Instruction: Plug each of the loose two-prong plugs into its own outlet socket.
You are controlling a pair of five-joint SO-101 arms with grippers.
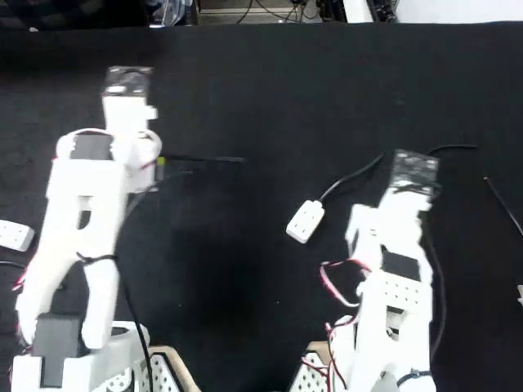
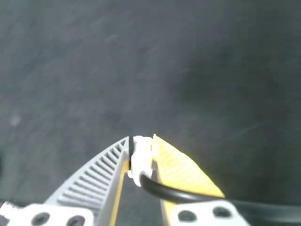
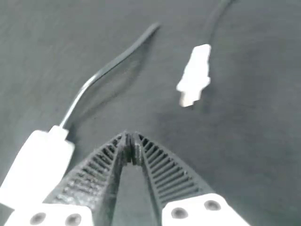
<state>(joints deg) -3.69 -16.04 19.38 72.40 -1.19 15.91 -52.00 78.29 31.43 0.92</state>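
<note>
Well left of the outlet socket (image 1: 305,220), left hand (image 2: 140,141) pinches one two-prong plug (image 2: 140,162); right hand (image 3: 130,145) closed on nothing. Seemingly none plugged yet; second plug (image 3: 194,77) loose near it.

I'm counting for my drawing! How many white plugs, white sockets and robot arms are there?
White plugs: 2
White sockets: 2
Robot arms: 2
Total: 6
</note>
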